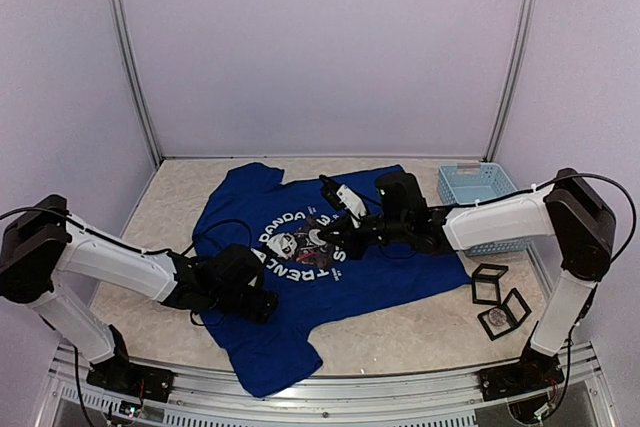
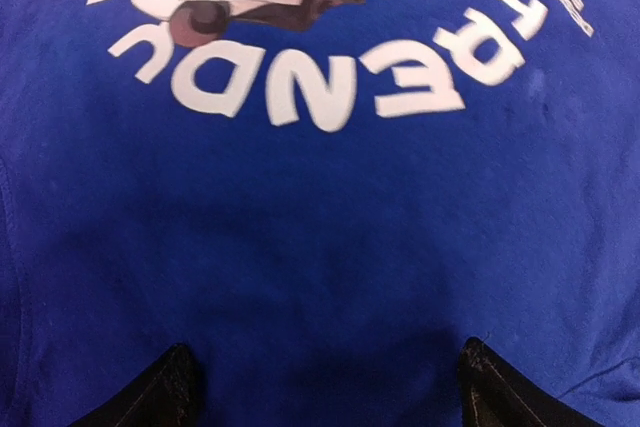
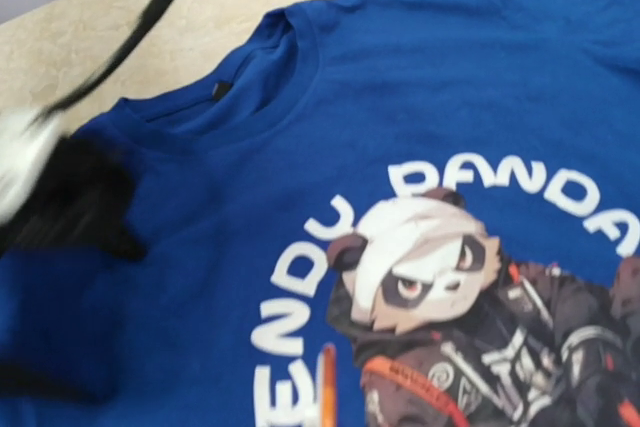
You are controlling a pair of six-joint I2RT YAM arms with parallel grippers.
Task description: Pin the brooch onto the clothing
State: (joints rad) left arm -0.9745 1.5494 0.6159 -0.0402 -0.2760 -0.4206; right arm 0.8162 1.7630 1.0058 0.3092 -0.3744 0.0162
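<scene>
Two pincers were over the T-shirt (image 2: 300, 247). The left pincer (image 2: 320, 387) stood wide apart, white lettering (image 2: 400, 77) just ahead; the right pincer (image 1: 337, 238) was pressed together at the panda print (image 1: 298, 241).

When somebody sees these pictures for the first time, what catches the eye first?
The royal-blue T-shirt spread out on the table, with its round panda print on the chest, dominates. Both arms reach over it: the left gripper open above plain fabric beside the print, the right gripper shut over the print. A light-blue basket and black square frames sit at the right edge.
</scene>
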